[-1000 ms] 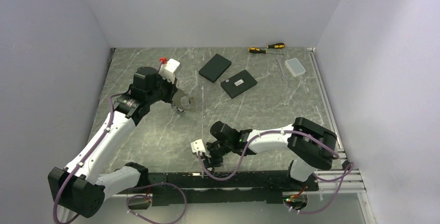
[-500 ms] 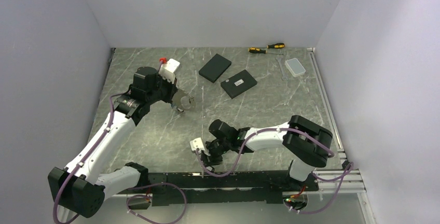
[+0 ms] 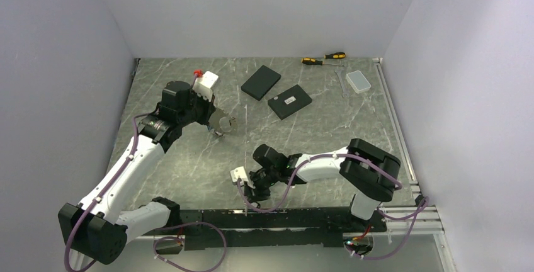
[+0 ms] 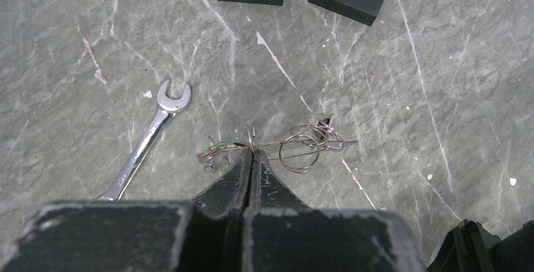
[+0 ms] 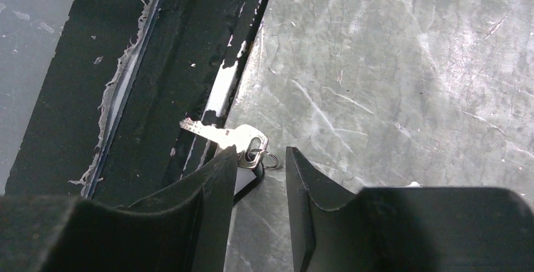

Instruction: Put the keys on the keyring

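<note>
1. Keys first: 1 silver key (image 5: 217, 132) lies flat at the very near edge of the table (image 5: 390, 64). Its blade reaches out over the black rail (image 5: 157, 64), and a small split ring (image 5: 269, 157) passes through its head.
2. The right gripper (image 5: 258, 166) hangs low over that key with its fingers spread. 1 tip is at the key's head and the other is just beside the split ring. I cannot tell whether either one touches. Something whitish shows under the finger nearer the rail, too hidden to name.
3. The risk here, as I judge it, is that the key is thin and flat. Closing fingers could skate over it or nudge it off the edge into the rail's groove, where a grip would be hard.
4. Farther out, at mid-table, the left gripper (image 4: 252, 155) has its fingers pressed together on the keyring (image 4: 271, 147), a thin wire seen edge-on. A green-headed key (image 4: 217, 148) hangs on 1 side of the pinch and several small rings (image 4: 297, 153) on the other.
5. That pinch is on bare wire, so the loop may swivel or slip when a key is pushed against it. Keys already on it could slide toward any open end.
6. A wrench (image 4: 146, 143) lies near the loop. Beyond it are 2 black boxes (image 3: 261, 82), then 2 screwdrivers (image 3: 323, 58) and a clear box (image 3: 358, 81) by the far edge, all well apart from both grippers.
</note>
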`<state>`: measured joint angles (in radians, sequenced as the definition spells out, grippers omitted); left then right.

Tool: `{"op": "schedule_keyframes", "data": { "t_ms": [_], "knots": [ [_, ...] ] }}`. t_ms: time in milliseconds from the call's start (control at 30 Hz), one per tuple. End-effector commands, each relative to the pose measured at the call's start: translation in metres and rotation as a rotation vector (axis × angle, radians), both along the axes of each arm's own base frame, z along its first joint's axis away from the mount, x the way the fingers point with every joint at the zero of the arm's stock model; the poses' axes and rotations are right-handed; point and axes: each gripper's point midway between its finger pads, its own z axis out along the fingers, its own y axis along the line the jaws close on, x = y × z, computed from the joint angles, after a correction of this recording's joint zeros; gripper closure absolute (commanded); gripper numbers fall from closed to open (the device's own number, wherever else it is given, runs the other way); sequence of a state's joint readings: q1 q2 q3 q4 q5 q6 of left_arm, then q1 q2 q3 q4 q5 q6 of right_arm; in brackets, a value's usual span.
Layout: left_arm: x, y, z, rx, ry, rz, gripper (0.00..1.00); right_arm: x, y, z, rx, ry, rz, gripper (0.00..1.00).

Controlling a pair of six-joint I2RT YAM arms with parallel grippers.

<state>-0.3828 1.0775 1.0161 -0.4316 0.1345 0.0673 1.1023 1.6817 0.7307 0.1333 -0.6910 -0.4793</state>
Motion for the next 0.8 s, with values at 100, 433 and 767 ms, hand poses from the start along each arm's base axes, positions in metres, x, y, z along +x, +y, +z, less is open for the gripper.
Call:
{"op": "schedule_keyframes", "data": {
  "t_ms": [100, 433, 767],
  "knots": [
    [0.0057, -0.0041, 0.0322, -0.038, -0.099, -0.019, 1.00, 0.0012, 0.0123, 0.0128, 0.053, 0.020, 0.039, 0.66],
    [0.0060, -0.0042, 0.0317, -0.037, -0.098, -0.020, 1.00, 0.0035, 0.0116, 0.0114, 0.039, 0.019, 0.028, 0.88],
    [0.0058, -0.0045, 0.0318, -0.038, -0.098, -0.022, 1.00, 0.0088, 0.0088, 0.0132, 0.037, 0.007, -0.004, 1.00]
  ]
}}
